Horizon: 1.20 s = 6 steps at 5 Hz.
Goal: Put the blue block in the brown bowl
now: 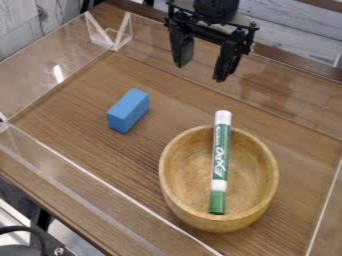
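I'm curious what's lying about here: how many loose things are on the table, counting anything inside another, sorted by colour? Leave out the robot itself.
Blue: 1 (the block)
Brown: 1 (the wooden bowl)
Green and white: 1 (the marker, lying in the bowl)
Total: 3

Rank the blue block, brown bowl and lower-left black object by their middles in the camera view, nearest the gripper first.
1. Blue block: left of the bowl.
2. Brown bowl: below the gripper in view.
3. Black object: lower-left corner.
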Tool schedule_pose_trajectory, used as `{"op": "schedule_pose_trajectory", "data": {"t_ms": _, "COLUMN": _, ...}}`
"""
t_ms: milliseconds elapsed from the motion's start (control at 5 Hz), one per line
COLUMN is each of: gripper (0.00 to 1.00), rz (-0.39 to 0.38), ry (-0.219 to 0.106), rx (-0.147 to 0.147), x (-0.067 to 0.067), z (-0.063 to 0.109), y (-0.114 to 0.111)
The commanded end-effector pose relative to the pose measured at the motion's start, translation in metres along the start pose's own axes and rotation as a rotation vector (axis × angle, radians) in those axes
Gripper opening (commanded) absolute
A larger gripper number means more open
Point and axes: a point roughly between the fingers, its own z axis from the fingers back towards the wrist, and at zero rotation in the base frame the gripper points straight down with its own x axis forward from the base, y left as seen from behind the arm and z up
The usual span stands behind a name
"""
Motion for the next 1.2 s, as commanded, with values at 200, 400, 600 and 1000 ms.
{"op": "schedule_pose_trajectory", "data": {"t_ms": 200, "gripper": 1.0, "rz": 0.012, "ry": -0.001, "rx": 0.003, "x": -0.007, "z": -0.01, "y": 0.018}}
{"op": "schedule_pose_trajectory", "data": {"t_ms": 400, "gripper": 1.0, "rz": 0.012, "ry": -0.02, "rx": 0.005, "x": -0.012, "z": -0.013, "y": 0.029}}
{"op": "schedule_pose_trajectory", "data": {"t_ms": 600, "gripper": 1.0, "rz": 0.01, "ry": -0.034, "rx": 0.007, "x": -0.016, "z": -0.015, "y": 0.039}}
{"op": "schedule_pose_trajectory", "data": {"t_ms": 1000, "gripper": 1.0, "rz": 0.003, "ry": -0.055, "rx": 0.011, "x": -0.021, "z": -0.021, "y": 0.052}}
